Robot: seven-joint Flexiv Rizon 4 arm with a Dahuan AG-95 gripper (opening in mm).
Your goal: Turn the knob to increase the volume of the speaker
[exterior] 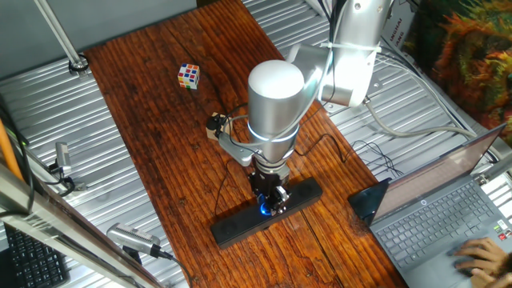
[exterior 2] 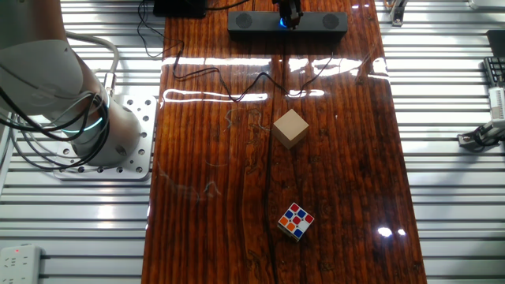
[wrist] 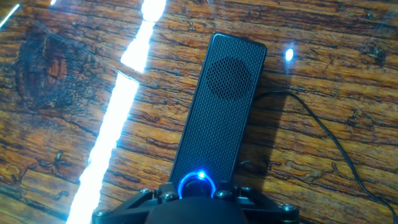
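Observation:
The speaker (exterior: 234, 226) is a long black soundbar lying on the wooden table; it also shows in the other fixed view (exterior 2: 325, 22) and the hand view (wrist: 217, 112). The knob (exterior: 264, 210) glows blue at its centre, seen too in the other fixed view (exterior 2: 282, 23) and the hand view (wrist: 198, 183). My gripper (exterior: 272, 202) points straight down onto the knob. In the hand view the gripper (wrist: 198, 190) has its fingers close against both sides of the blue ring, shut on the knob. Its lower half is hidden by the hand.
A wooden cube (exterior 2: 290, 128) and a Rubik's cube (exterior 2: 296, 222) sit on the table away from the speaker. The speaker's thin cable (wrist: 329, 140) trails off to the right. An open laptop (exterior: 448, 212) with a person's hand (exterior: 482, 256) on it is beside the table.

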